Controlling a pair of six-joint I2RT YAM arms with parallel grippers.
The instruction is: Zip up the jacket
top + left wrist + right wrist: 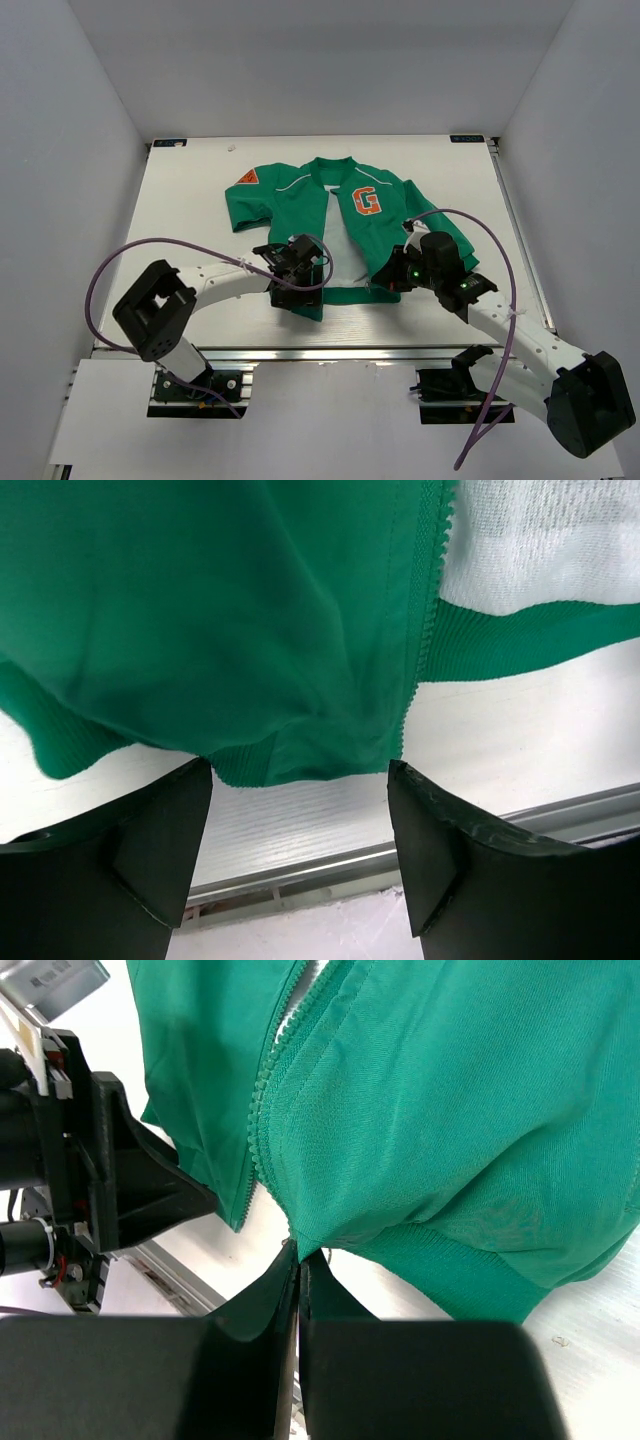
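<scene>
Right wrist view: our right pincer (298, 1256) was shut on the jacket (450, 1110) hem; our left pincer (298, 780) gaped, empty. We needed both zip (258, 1130) ends lined up just ahead.

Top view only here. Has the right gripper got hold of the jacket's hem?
Observer: Yes. The right gripper is shut on the bottom corner of the jacket, just under the zip teeth.
Operator: And the left?
Observer: The left gripper is open; the other panel's hem sits between its fingertips, not pinched.
Operator: Any slider?
Observer: A bit of it shows at the right gripper's fingertips in the right wrist view.
</scene>
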